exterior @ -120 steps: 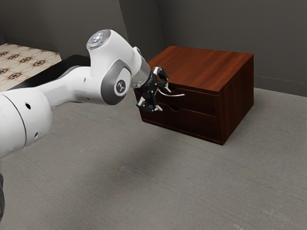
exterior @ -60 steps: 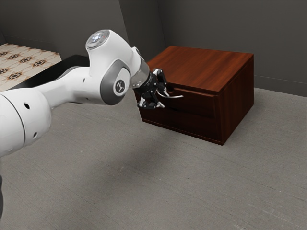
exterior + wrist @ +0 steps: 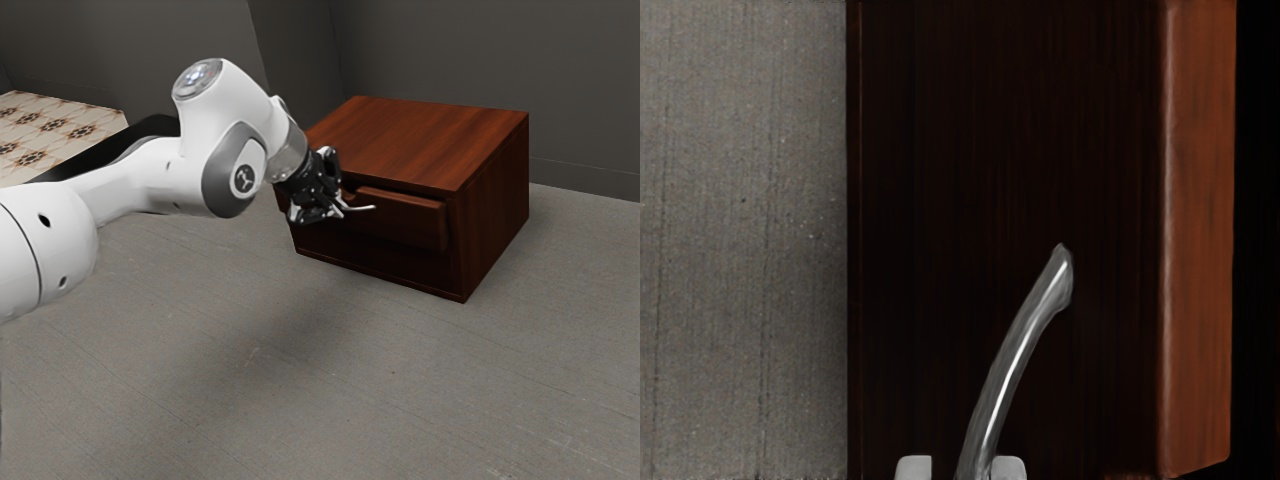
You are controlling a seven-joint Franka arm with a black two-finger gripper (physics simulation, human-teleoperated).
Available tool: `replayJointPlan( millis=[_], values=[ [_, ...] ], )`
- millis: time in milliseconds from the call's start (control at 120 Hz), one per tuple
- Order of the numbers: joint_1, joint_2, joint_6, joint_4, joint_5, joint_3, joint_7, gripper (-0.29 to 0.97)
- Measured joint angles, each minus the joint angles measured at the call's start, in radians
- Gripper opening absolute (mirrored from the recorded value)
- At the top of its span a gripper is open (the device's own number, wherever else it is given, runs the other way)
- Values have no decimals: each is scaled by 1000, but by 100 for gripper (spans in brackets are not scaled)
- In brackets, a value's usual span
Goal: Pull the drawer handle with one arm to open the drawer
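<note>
The white arm [image 3: 130, 190] comes in from the exterior view's left and reaches to the front of a dark red-brown wooden cabinet [image 3: 430, 135]. The cabinet stands on the grey floor [image 3: 300, 370] towards the far right of the exterior view, close to the dark wall behind it. It has two drawers, one above the other.

The upper drawer [image 3: 405, 215] stands partly out of the cabinet, its front forward of the cabinet face, with a dark gap showing above and behind it. The lower drawer [image 3: 380, 250] sits flush and shut.

A thin, curved metal handle [image 3: 358, 207] sticks out from the upper drawer's front. The black jaws are closed on its end towards the exterior view's left, with the rest of the bar running free to the right of them.

In the wrist view the handle [image 3: 1025, 350] curves away from the hand across the dark drawer front [image 3: 990, 150]. Its near end sits between two pale pads [image 3: 912, 467], one on each side and touching it. A lighter reddish strip of wood [image 3: 1195, 230] runs along one edge of that front, and grey floor [image 3: 740, 250] shows past the opposite edge.

At the far left of the exterior view lies a patch of patterned tiles [image 3: 40, 125], with a black slab [image 3: 150, 130] just beside it behind the arm.
</note>
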Motion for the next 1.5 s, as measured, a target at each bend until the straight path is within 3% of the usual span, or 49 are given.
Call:
replayJointPlan(
  millis=[1500],
  values=[
    [-2,-315,27,-383,1,2,-9,-11]
  ],
)
